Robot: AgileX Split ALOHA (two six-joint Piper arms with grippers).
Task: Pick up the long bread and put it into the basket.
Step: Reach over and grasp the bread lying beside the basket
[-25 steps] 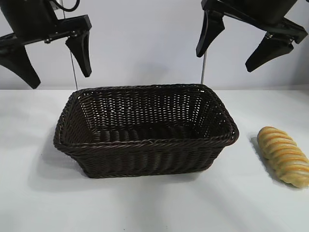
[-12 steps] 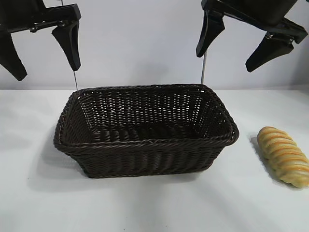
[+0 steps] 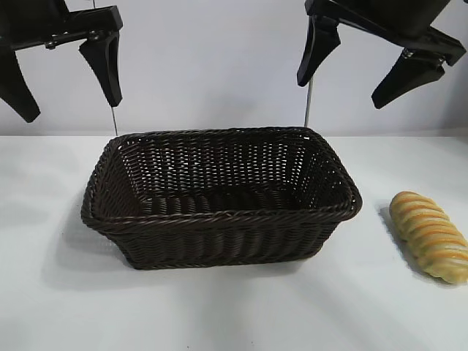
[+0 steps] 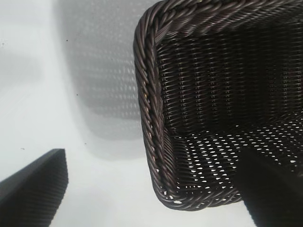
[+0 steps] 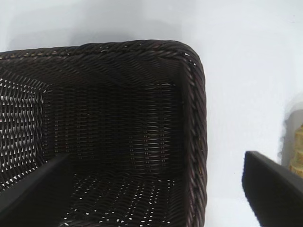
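**Exterior view: both end effectors high, bread not yet touched**

Exterior view shows my right end effector [image 3: 380, 66] hanging high at about 1 o'clock of the basket [image 3: 219, 216], fingers spread wide and holding nothing. My left end effector [image 3: 64, 73] is parked high at about 11 o'clock of the basket, likewise spread and empty.

The long bread [image 3: 430, 235] lies on the white worktop [image 3: 234, 314] at 3 o'clock of the basket, apart from its rim, with its length running from 11 to 5 o'clock. The basket's hollow is empty.

I judge the right arm suits this pick, since the bread lies on its side. My fingers are spread, I think, so they can straddle the loaf across its narrow width. The twisted ridges should give some grip, though a soft loaf may dent under a hard squeeze.
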